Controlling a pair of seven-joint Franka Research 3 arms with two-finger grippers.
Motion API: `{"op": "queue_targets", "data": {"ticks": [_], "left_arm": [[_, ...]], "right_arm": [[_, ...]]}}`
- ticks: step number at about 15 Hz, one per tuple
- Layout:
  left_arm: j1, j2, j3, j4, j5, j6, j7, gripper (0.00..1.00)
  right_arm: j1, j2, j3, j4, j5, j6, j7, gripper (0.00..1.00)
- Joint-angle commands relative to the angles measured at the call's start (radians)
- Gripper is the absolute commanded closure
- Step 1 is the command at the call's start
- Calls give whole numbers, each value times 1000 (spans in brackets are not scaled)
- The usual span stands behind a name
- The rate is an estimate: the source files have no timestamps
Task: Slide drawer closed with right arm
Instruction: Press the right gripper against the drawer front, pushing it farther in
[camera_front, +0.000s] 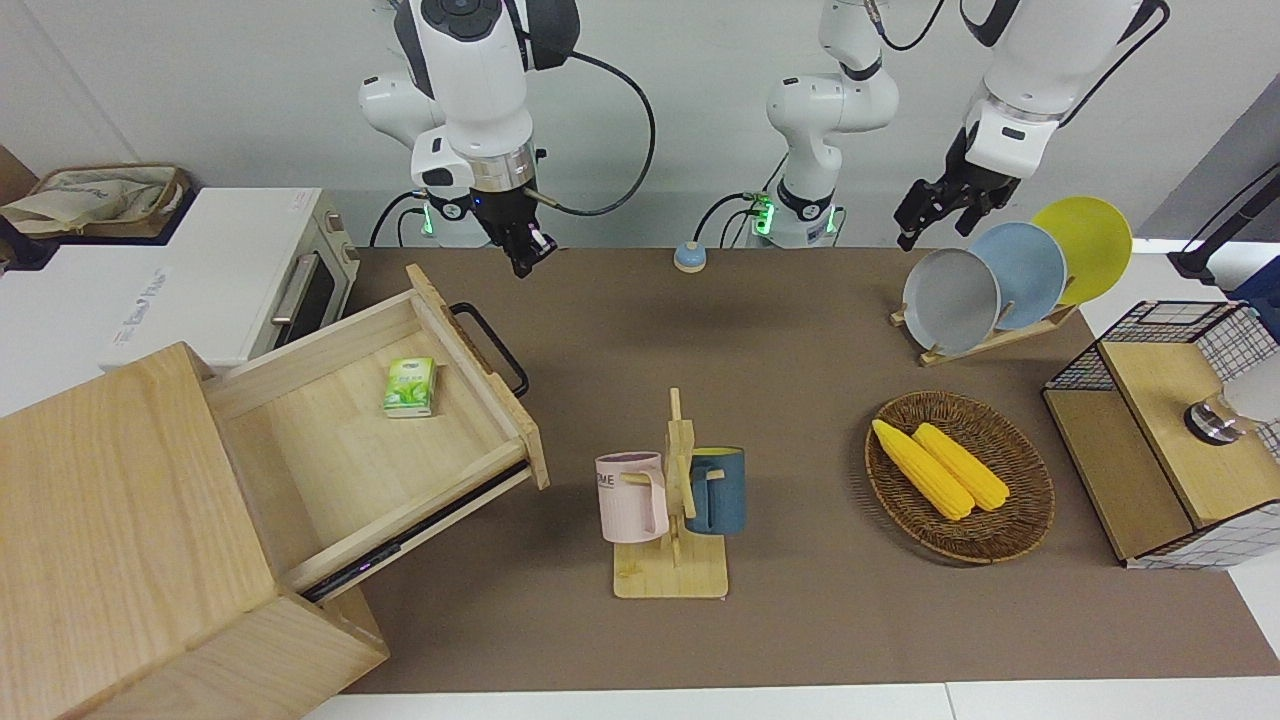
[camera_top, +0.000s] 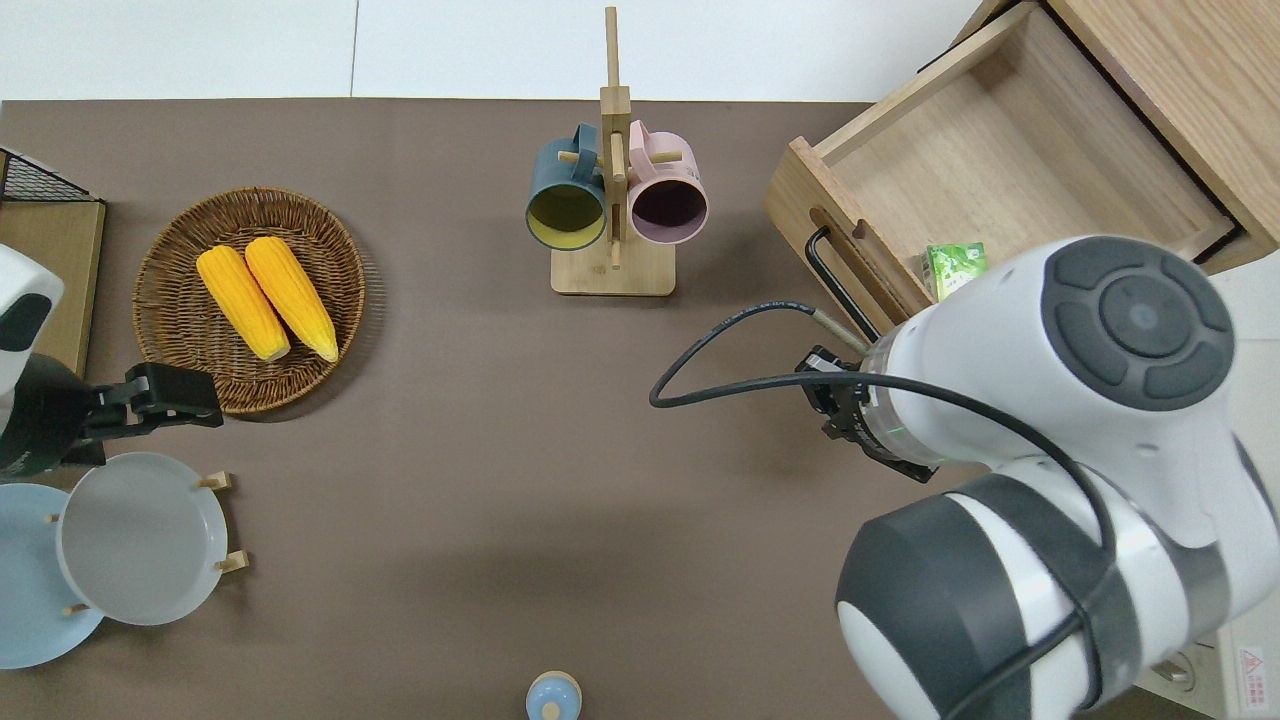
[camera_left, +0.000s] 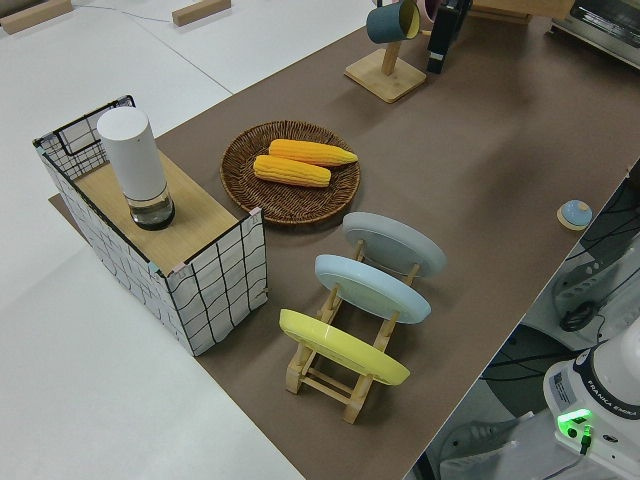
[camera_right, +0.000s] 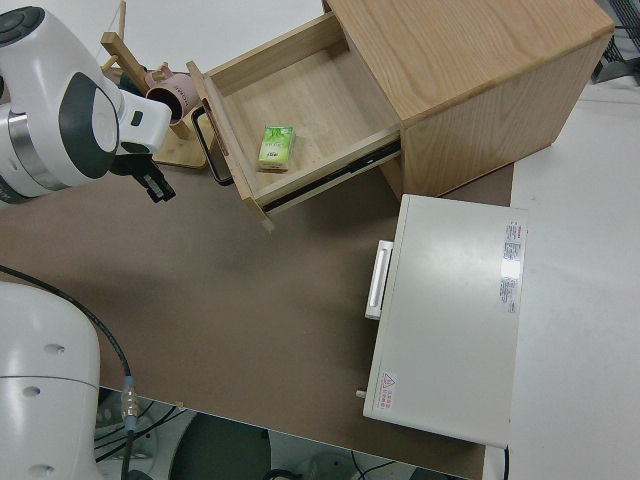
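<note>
The drawer (camera_front: 350, 440) stands pulled far out of the pale wooden cabinet (camera_front: 110, 500), at the right arm's end of the table. Its black bar handle (camera_front: 497, 350) faces the middle of the table. A green packet (camera_front: 410, 387) lies inside it. My right gripper (camera_front: 527, 255) hangs shut and holds nothing. It is over the brown mat, just off the corner of the drawer front that is nearer to the robots, and touches nothing. The right side view shows the gripper (camera_right: 155, 185) a short way from the handle (camera_right: 198, 140). My left arm is parked.
A white oven (camera_front: 220, 270) sits beside the cabinet, nearer to the robots. A mug rack (camera_front: 675, 500) stands mid-table. A basket of corn (camera_front: 960, 475), a plate rack (camera_front: 1000, 280) and a wire-grid box (camera_front: 1160, 420) are toward the left arm's end. A small blue knob (camera_front: 690, 257) lies near the bases.
</note>
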Motion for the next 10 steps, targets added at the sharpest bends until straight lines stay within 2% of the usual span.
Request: {"op": "queue_targets", "data": {"ticks": [1,4,7,10], "left_arm": [[-1,-8,4,4,-1,-16,9,7],[-1,-8,4,4,-1,-15,9,7],[-1,-8,4,4,-1,-15,9,7],[-1,-8,4,4,-1,-15,9,7]], "right_arm": [[11,-27,-22,-126,31,152,89,1000],[29,-13,-48,-150,31,198,95,1000],[43,14,-54,-180,31,268,107,1000],[68,42,-77,-180,30,301,117,1000]]}}
